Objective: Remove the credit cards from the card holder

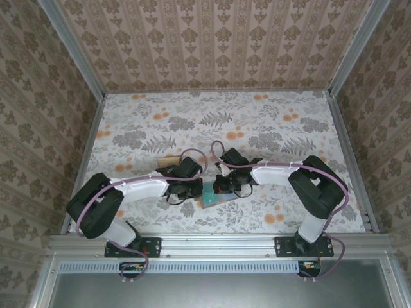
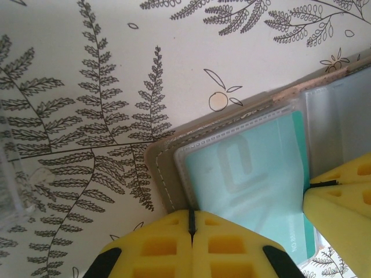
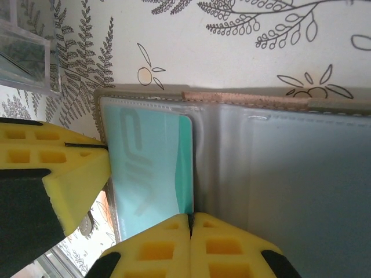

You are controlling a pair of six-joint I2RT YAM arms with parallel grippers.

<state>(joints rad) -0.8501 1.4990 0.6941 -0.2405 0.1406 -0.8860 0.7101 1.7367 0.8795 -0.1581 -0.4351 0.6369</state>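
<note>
The card holder [image 3: 290, 174] is lying open, lining upward, on the table [image 1: 257, 122] close to the middle of its near edge, between the two arm tips. Its rim is showing grey-brown with pale stitching, with a tan strip along one long edge. One panel is carrying a clear sleeve with a teal credit card [image 3: 153, 168] sitting inside, faint lettering showing through. The other panel is showing smooth blue-grey. The left gripper [image 2: 191, 231] is sitting with its yellow pads pressed together at the outer edge of the card panel. The right gripper [image 3: 190, 229] is likewise pinched tight, at the fold beside the card. Whether either is nipping the sleeve I cannot tell. A clear tray [image 3: 26, 52] is standing near the holder's card side.
</note>
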